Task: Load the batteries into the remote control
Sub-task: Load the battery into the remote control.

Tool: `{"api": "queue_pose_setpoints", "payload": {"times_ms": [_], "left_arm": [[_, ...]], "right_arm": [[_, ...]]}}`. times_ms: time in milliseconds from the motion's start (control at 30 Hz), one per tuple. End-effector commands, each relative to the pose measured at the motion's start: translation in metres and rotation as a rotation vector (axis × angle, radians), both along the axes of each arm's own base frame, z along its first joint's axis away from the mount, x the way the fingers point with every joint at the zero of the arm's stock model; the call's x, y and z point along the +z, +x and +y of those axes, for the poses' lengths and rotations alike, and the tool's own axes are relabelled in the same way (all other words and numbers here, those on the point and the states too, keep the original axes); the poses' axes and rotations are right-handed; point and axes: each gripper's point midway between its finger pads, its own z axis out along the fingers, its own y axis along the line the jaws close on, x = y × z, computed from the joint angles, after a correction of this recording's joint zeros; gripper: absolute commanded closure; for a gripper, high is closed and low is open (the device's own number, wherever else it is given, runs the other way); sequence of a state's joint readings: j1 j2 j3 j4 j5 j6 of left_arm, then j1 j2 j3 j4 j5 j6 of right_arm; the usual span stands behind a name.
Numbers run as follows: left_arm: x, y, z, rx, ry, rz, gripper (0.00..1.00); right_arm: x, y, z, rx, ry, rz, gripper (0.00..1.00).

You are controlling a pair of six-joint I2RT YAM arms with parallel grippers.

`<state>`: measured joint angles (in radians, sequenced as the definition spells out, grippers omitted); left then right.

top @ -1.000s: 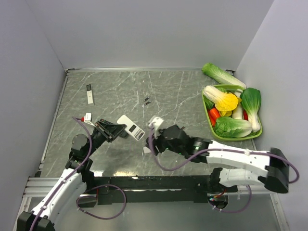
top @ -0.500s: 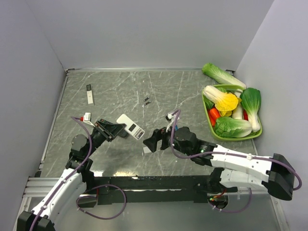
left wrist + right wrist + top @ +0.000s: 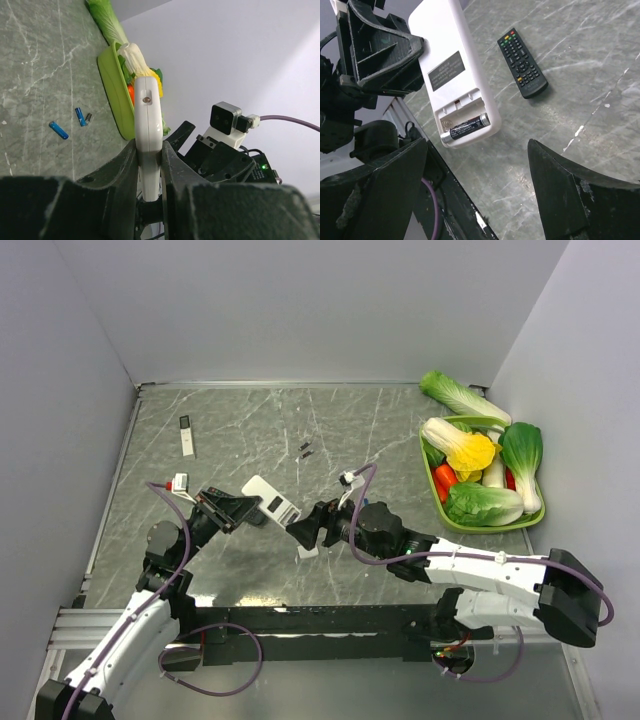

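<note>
Black remote (image 3: pixel 522 62): lies flat on the table (image 3: pixel 380 430) close to the work, partly under the held white remote.
Left gripper (image 3: pixel 148 155): clenched on 1 end of the white remote (image 3: pixel 451 60), holding it off the table with its back turned toward the right arm.
White remote, handling: light, stiff plastic with a smooth shell. It could twist in the pinch if pushed hard, so it is best held across its long edges.
Battery bay: the cover is off. 1 seated cell (image 3: pixel 467 126), black, sits in the slot nearest the remote's end, and the slot beside it looks empty.
Small white piece (image 3: pixel 307 552): on the table just below the right gripper (perhaps the cover, I cannot tell).
Right gripper (image 3: pixel 485 195): released, jaws wide with nothing between them, hovering just beside the open bay.
Loose batteries (image 3: pixel 58 130): 2 blue and 1 dark, lying near each other on the table beyond both grippers.
Loose batteries, handling: tiny, light, hard and slick, so apt to roll. Take each across its middle, with the jaws square to its length.
Green basket (image 3: pixel 114 95): far right, heaped with vegetables, apart from the cells.
In the way: nothing visible between the right gripper and the loose cells. The left fingers are clear of the bay.
</note>
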<state>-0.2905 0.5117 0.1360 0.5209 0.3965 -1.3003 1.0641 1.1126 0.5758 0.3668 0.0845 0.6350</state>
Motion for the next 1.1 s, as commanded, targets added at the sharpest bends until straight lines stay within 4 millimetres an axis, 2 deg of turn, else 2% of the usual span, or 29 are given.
{"api": "queue_pose_setpoints", "payload": {"times_ms": [0, 367, 600, 800, 933, 1067], "left_arm": [[0.025, -0.008, -0.001, -0.022, -0.039, -0.098, 0.99], [0.031, -0.012, -0.001, -0.033, -0.063, -0.11, 0.99], [0.029, -0.011, 0.001, -0.021, -0.058, -0.112, 0.99], [0.029, -0.012, 0.0, -0.027, -0.063, -0.114, 0.99], [0.03, -0.012, 0.0, -0.025, -0.062, -0.115, 0.99], [0.03, -0.013, 0.001, -0.024, -0.067, -0.115, 0.99]], "right_arm": [[0.013, 0.002, 0.007, 0.006, 0.091, -0.008, 0.16], [0.008, 0.001, 0.008, 0.028, 0.146, 0.022, 0.31], [0.023, -0.003, 0.01, 0.056, 0.212, 0.004, 0.31], [0.026, 0.002, 0.008, 0.034, 0.255, 0.016, 0.32], [0.032, 0.0, 0.011, 0.055, 0.284, 0.016, 0.35], [0.03, -0.001, 0.015, 0.07, 0.282, 0.032, 0.36]]}}
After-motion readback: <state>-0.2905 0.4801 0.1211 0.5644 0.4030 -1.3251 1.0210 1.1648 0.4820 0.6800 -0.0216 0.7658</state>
